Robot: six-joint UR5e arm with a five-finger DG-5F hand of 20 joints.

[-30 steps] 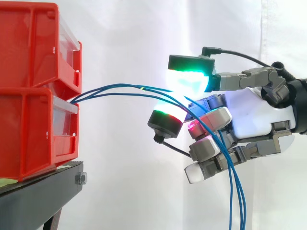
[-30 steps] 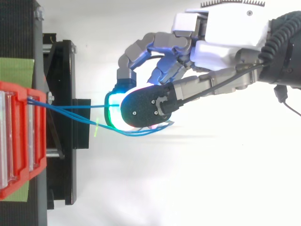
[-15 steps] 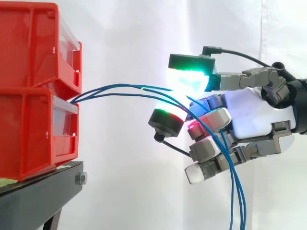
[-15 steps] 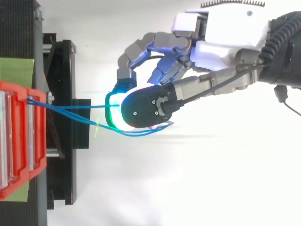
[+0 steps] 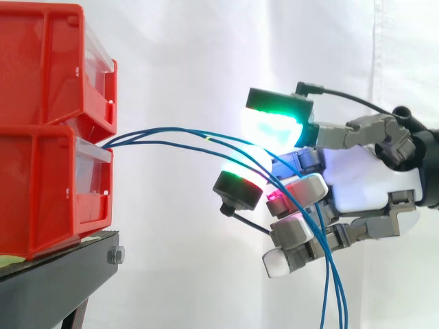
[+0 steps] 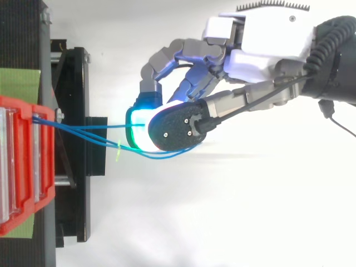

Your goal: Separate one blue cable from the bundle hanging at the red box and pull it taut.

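Against the white curtain point(image 5: 178, 48), I see the hand point(image 5: 367, 181) with its fingers curled, two green-glowing fingertips point(image 5: 273, 125) pinching a blue cable point(image 5: 171, 128). Ahead of the pads, the strand reaches the stacked red bins point(image 5: 41, 144) on their black stand point(image 5: 58, 277). Other blue strands point(image 5: 342, 295) drape over the lower fingers and hang below them.

Hand point(image 5: 363, 181): white palm, grey finger links, black-backed pads point(image 5: 274, 127) glowing green.
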